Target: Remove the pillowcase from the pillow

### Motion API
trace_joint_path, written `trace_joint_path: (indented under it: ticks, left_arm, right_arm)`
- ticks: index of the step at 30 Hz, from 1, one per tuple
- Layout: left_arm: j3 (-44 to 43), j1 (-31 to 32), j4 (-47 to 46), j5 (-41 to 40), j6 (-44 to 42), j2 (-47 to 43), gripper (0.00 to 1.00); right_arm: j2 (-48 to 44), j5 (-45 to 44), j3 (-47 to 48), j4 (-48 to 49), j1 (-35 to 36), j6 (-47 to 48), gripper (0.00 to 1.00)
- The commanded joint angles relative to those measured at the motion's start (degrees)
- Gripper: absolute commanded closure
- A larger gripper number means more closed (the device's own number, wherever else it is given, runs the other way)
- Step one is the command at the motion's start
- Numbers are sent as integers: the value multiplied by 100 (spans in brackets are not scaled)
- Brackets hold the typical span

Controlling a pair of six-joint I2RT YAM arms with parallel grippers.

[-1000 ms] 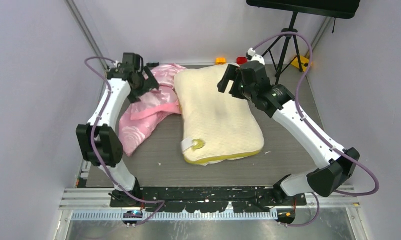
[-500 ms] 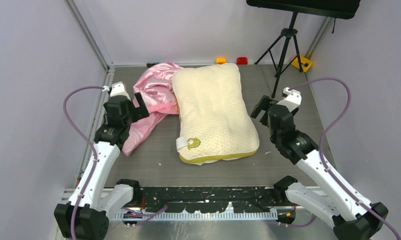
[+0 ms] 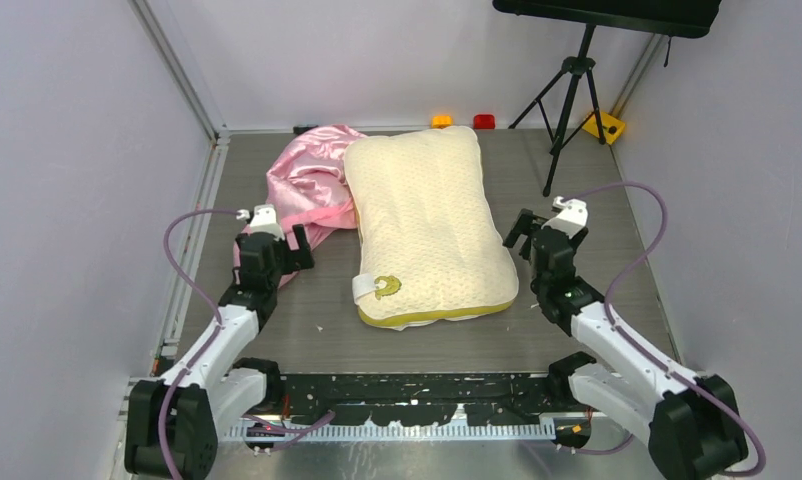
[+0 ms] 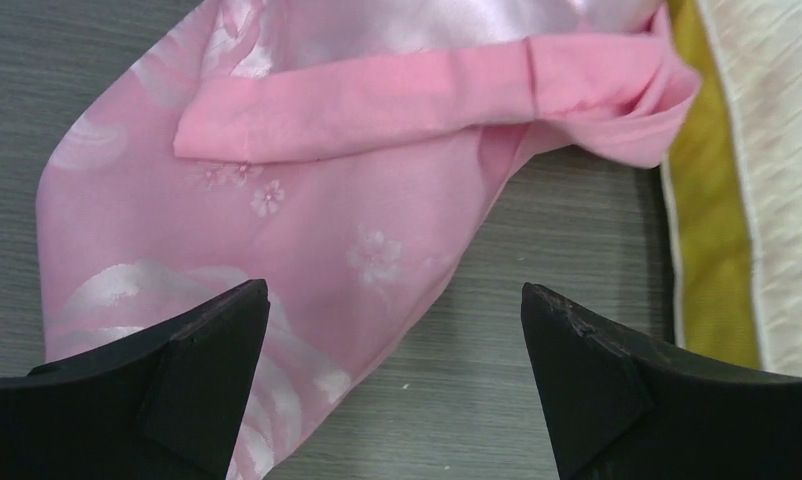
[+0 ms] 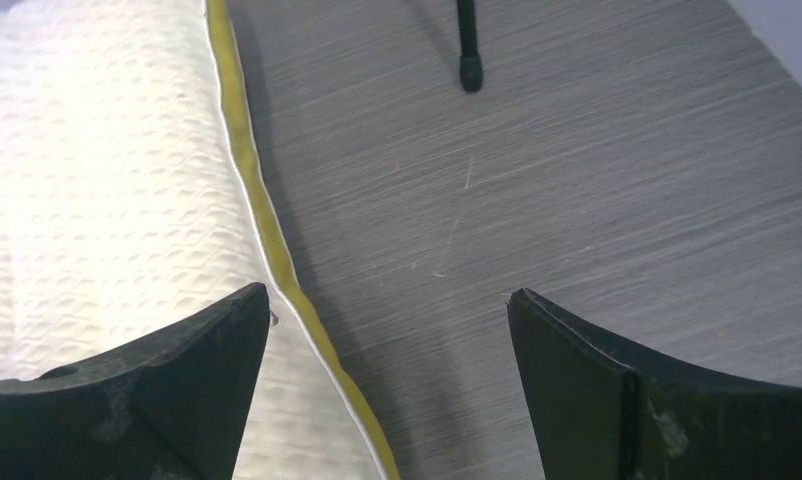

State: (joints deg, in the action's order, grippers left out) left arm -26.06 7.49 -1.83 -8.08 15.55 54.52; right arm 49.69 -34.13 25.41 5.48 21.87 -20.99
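Left gripper [image 4: 392,300]: jaws spread wide, nothing between them, poised over the near tail of the pink satin pillowcase [image 4: 327,230]. Right gripper [image 5: 387,300]: also wide and empty, over bare table [image 5: 577,200] just beside the mustard edge band [image 5: 267,230]. The cream quilted pillow [image 3: 427,220] lies fully uncovered at mid-table, with its white tag [image 3: 377,288] at the near end. The pillowcase is crumpled against the pillow's left side and runs toward the far-left corner. Beyond, at far right, stands a black tripod [image 3: 572,90].
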Motion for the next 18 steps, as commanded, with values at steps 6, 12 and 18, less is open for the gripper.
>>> trace_joint_path:
  ticks: [6,12,18]
  left_arm:
    - [545,7,-2560,-556,-979,928,0]
    - [666,-13,-3823,-703,-1281,1931,1]
    - [341,-66,-3880,-796,-1346,2434,0]
  right_arm:
    - [1345,-349,-168,2280,-272,1016,3]
    - [2107,-402,-315,3446,-803,1747,3]
    - [2662,291,-726,4303,-1416,1456,16]
